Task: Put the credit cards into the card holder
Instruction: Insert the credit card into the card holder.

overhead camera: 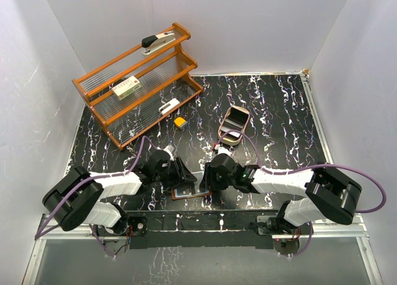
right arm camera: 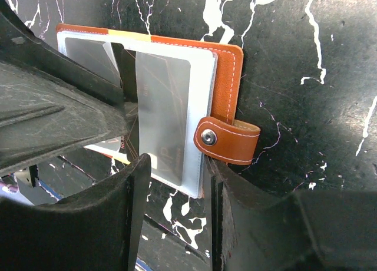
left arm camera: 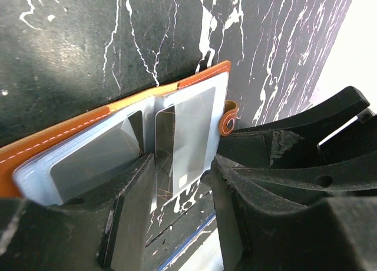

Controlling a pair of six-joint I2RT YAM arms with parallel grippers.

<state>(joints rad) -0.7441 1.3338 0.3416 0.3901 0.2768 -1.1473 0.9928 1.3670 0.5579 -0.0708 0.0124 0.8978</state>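
While open, card holder (right arm camera: 227, 76) with credit cards (right arm camera: 168, 106) in sleeves

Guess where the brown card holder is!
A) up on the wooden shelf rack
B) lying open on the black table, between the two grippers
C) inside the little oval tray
B: the card holder lies open on the black table, with the left gripper and the right gripper on either side of it.
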